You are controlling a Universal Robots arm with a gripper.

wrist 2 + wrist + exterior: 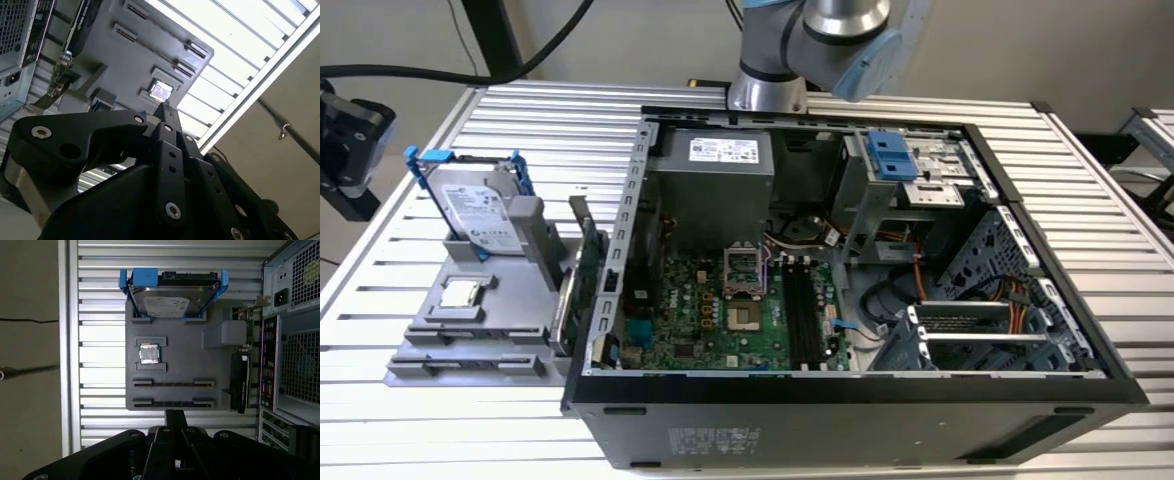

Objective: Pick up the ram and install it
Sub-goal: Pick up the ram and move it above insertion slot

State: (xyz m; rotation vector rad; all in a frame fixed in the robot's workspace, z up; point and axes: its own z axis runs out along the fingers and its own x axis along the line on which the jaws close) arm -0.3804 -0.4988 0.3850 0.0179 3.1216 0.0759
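Note:
The ram is in view. My gripper hangs over the near edge of a grey holder tray beside the computer case. Its black fingers meet in a single tip, shut with nothing between them, and the same closed tip appears in the second wrist view. Just beyond the tip lie the tray's two long narrow ram sticks, which look like thin dark lines. In the exterior view the open case shows the green motherboard with its long black slots.
On the tray stand a hard drive in a blue bracket, a square silver processor and a dark expansion card on edge. The case sits right beside the tray. Ribbed aluminium tabletop surrounds both.

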